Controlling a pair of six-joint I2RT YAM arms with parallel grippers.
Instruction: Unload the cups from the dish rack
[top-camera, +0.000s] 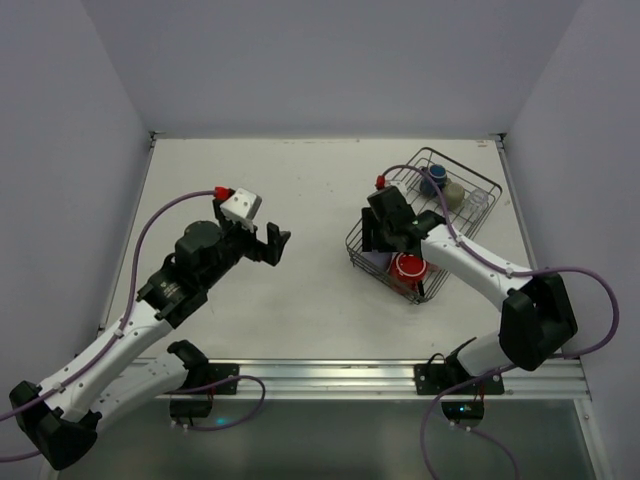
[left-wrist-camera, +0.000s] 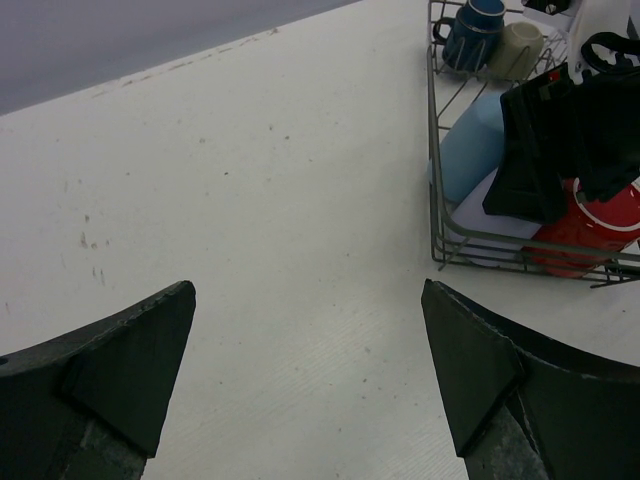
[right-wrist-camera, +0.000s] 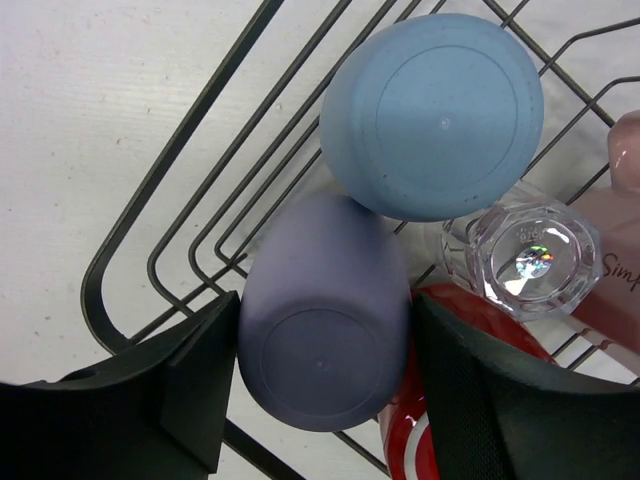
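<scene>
The black wire dish rack (top-camera: 474, 182) stands at the right. In it lie a lavender cup (right-wrist-camera: 322, 290), a light blue cup (right-wrist-camera: 432, 115), a red cup (top-camera: 408, 267), a pale pink cup (right-wrist-camera: 622, 190), a dark blue mug (top-camera: 433, 180) and an olive-grey mug (top-camera: 452, 193). My right gripper (right-wrist-camera: 325, 345) is down in the rack's near-left corner, both fingers against the sides of the lavender cup, which stands upside down, a little tilted, with its base toward the camera. My left gripper (top-camera: 272, 245) is open and empty above the bare table, left of the rack (left-wrist-camera: 434, 150).
A clear faceted glass (right-wrist-camera: 525, 255) lies in the rack between the light blue, red and pink cups. The rack's wire rim (right-wrist-camera: 150, 265) curves round close beside my right gripper's left finger. White walls stand along the table's left, far and right sides.
</scene>
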